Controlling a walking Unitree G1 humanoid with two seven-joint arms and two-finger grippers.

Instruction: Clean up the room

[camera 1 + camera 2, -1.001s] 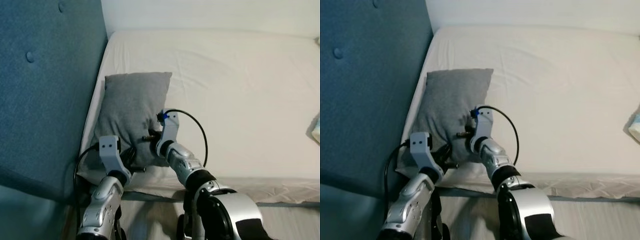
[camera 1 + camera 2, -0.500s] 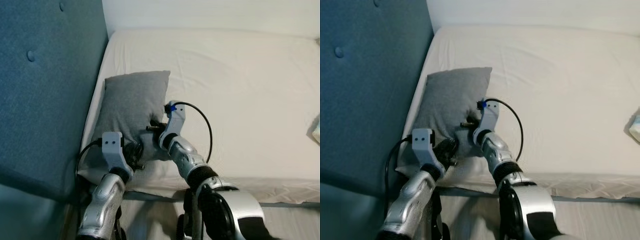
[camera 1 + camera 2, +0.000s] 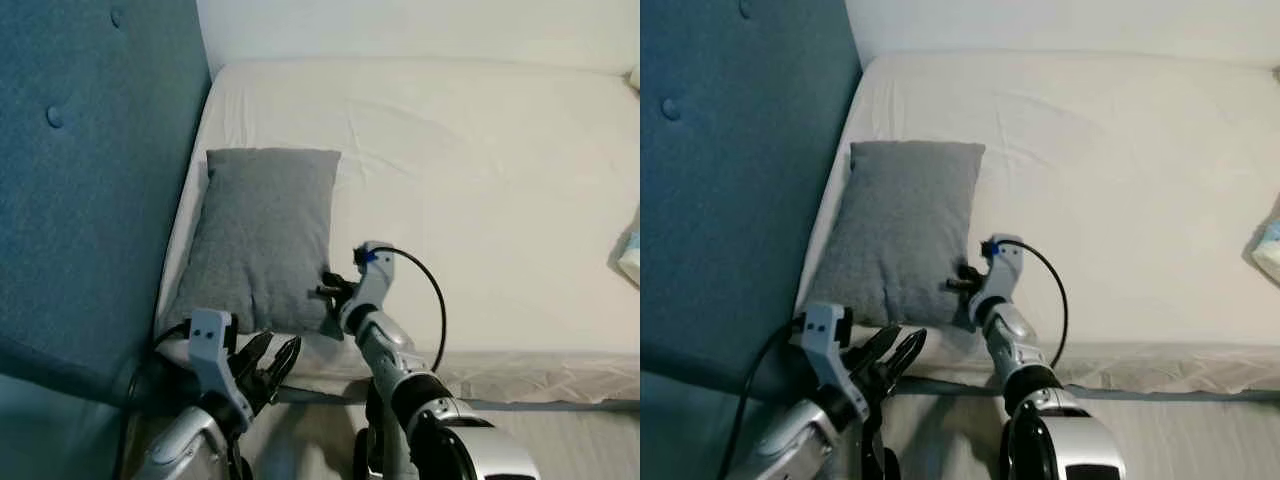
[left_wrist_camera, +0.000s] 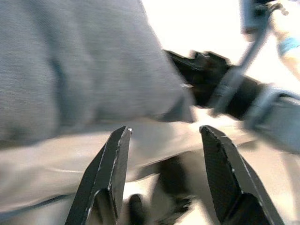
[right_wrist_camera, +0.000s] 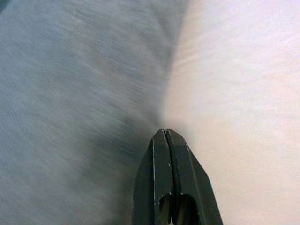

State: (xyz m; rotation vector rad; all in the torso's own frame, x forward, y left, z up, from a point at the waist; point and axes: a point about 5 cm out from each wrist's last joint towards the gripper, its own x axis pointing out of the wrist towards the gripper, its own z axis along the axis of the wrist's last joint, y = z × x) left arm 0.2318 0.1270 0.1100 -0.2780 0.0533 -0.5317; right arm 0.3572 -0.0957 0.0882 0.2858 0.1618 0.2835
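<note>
Grey pillow (image 3: pixel 262 236) lies lengthwise along the bed (image 3: pixel 480 170), just ahead of the clenched, empty right pincer (image 3: pixel 327 290), nearer than the released left pincer (image 3: pixel 268 360).

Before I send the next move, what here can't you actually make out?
- Pale object, head views: cut off by the frame edge, unidentifiable.
- Right end effector: tips hidden against the grey pillow; contact unclear.
- Left wrist view: motion-blurred beyond the left end effector.

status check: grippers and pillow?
Left gripper open, just above the bed edge. Right gripper shut, empty, at the pillow's corner. Pillow flat on the bed, by the headboard.
</note>
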